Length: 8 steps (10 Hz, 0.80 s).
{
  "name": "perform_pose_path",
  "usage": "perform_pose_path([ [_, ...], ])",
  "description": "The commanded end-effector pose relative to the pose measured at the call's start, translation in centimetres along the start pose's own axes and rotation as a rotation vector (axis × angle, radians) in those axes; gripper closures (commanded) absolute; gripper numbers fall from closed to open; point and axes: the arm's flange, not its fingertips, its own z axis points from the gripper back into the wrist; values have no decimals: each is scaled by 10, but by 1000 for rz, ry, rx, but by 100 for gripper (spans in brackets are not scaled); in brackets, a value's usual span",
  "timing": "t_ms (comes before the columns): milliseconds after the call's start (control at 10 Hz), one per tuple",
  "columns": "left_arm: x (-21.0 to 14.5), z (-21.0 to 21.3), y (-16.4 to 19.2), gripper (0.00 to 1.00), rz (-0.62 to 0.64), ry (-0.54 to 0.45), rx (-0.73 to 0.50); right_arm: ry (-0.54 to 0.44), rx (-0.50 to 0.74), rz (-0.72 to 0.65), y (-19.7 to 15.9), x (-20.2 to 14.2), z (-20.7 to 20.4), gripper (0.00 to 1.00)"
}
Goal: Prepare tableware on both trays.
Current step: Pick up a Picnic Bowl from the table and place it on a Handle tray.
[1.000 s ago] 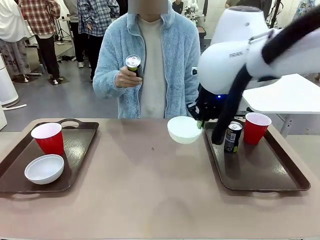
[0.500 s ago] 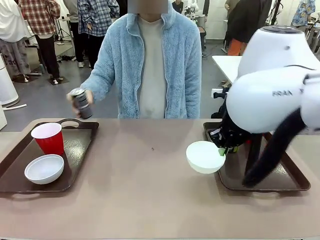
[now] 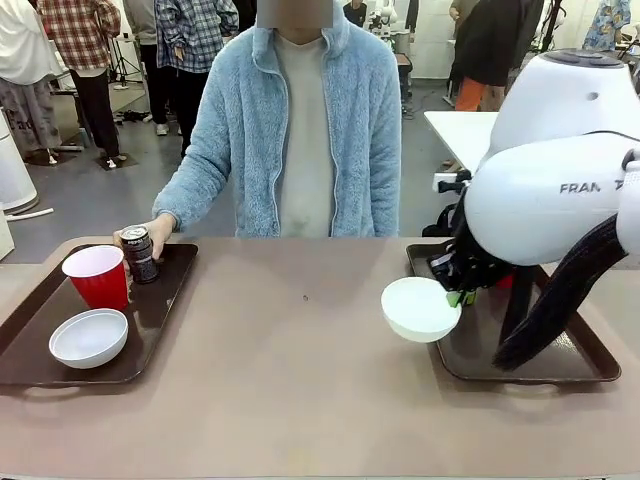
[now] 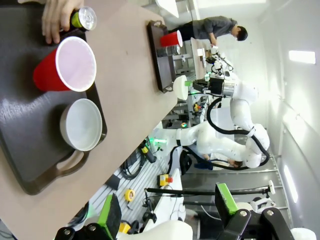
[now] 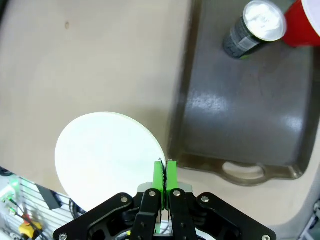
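My right gripper [image 3: 456, 297] is shut on the rim of a white bowl [image 3: 419, 308], which hangs just left of the right tray [image 3: 560, 365]. In the right wrist view the green pads [image 5: 159, 181] pinch the bowl [image 5: 107, 155] beside the tray [image 5: 240, 115], which holds a dark can [image 5: 252, 27] and a red cup [image 5: 302, 22]. The left tray [image 3: 160, 290] carries a red cup [image 3: 95, 275] and a white bowl [image 3: 89, 337]. A person's hand [image 3: 150, 228] grips a can [image 3: 138, 253] standing on it. My left gripper [image 4: 167, 212] is open, well away from that tray [image 4: 25, 130].
The person in a light blue fleece stands at the far side of the table. Bare tabletop [image 3: 290, 340] lies between the two trays. My bulky right arm [image 3: 560, 190] hangs over the right tray. A white side table stands behind it.
My right gripper has carried the bowl right and nearer, to the right tray's left rim. The person's hand has lowered the can from chest height onto the left tray.
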Motion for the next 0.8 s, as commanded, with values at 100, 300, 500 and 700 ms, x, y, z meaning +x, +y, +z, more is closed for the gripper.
perform_pose_path([
  [100, 0, 1, -5, 0, 10, -12, -7, -13, -30, -52, -86, -9, -4, 97],
  [300, 0, 1, -5, 0, 10, -12, -7, -6, -40, -138, -136, -16, -11, 97],
  [500, 0, 1, -5, 0, 10, -12, -7, 24, -57, -171, -165, -18, -31, 97],
  [700, 0, 1, -5, 0, 10, -12, -7, 84, -74, -193, -177, -15, -63, 97],
])
